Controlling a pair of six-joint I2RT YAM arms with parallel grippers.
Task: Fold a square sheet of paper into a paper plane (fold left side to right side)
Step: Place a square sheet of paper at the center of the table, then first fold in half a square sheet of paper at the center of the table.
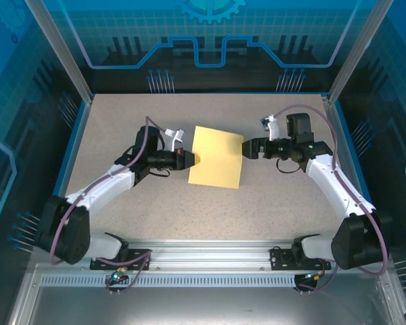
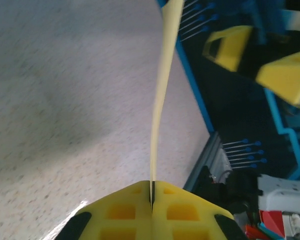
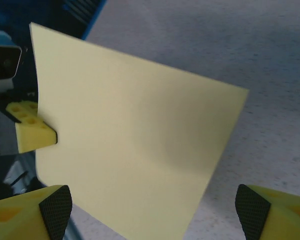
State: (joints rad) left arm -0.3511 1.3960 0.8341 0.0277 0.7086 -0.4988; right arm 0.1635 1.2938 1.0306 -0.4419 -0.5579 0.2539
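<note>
- Top view: we see the square sheet of paper (image 1: 216, 157) over the middle of the desk (image 1: 122, 115). The left claw (image 1: 187, 159) pinches its 9 o'clock edge. The right claw (image 1: 245, 148) stands wide at its 3 o'clock edge, gripping nothing.
- Left wrist: the sheet (image 2: 159, 100) runs edge-on toward 12 o'clock and bows out of the shut left claw (image 2: 152, 194). We judge it light, floppy and easily creased.
- Right wrist: the sheet (image 3: 135, 145) hangs before the wide-spread right claw (image 3: 152, 212). We judge an edge near a corner the best hold, pinched lightly.

Speckled beige tabletop (image 1: 108, 115), blue-edged, inside seemingly glass-walled enclosure (image 1: 210, 40)
</note>
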